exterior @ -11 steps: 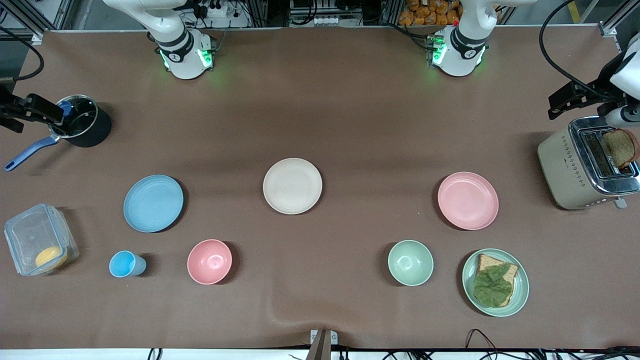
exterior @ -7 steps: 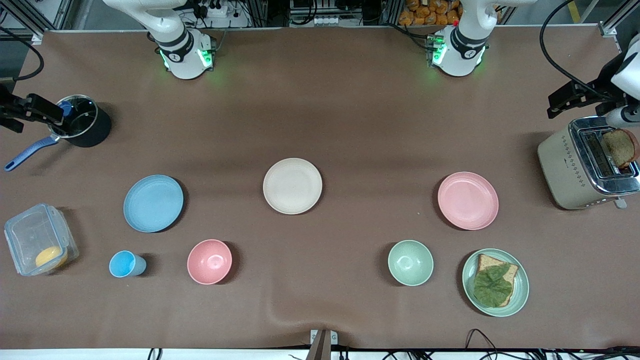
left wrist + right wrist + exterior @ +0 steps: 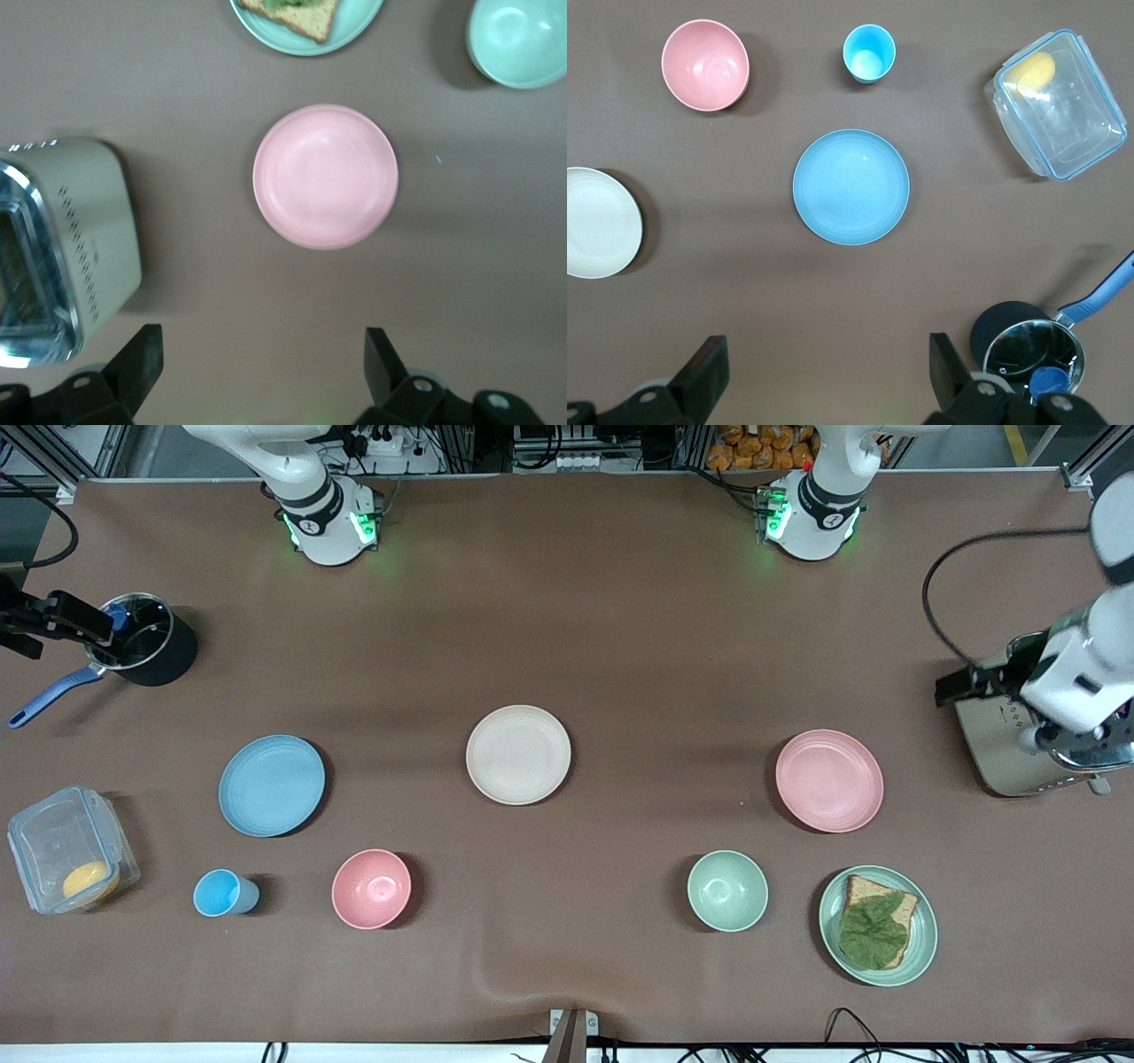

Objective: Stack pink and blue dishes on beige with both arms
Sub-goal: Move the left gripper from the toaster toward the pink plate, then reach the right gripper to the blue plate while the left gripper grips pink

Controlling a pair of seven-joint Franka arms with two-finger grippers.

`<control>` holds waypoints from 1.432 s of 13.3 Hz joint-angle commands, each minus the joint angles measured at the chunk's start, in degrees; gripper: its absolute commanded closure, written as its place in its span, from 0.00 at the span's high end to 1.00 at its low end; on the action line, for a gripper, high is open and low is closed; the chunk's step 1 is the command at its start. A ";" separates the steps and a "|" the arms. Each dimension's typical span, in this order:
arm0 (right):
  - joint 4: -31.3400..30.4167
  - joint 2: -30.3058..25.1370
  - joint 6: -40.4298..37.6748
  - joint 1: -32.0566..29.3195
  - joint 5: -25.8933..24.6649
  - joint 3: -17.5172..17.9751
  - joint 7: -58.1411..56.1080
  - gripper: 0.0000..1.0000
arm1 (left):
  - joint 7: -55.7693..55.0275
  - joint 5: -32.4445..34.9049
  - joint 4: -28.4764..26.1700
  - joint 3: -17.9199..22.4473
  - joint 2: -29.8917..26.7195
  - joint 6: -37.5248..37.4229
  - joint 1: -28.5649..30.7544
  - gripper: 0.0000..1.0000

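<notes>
The beige plate lies bare at the table's middle. At the same depth, the blue plate lies toward the right arm's end and the pink plate toward the left arm's end; both are bare. My left gripper hangs open and empty high over bare table between the toaster and the pink plate. My right gripper hangs open and empty high beside the black pot, with the blue plate and part of the beige plate in its view.
A pink bowl, blue cup, green bowl and green plate with bread and a leaf line the near side. A clear box, black pot and toaster stand at the table's ends.
The left arm has swung down over the toaster toward the pink plate, and now covers the toaster's slots and toast. The right arm and all plates have not moved.
</notes>
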 commanded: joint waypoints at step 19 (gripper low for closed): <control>-20.75 24.66 36.66 -8.27 1.05 -0.23 -4.85 1.00 | 7.85 -9.48 -16.44 -0.66 22.56 32.09 7.30 0.62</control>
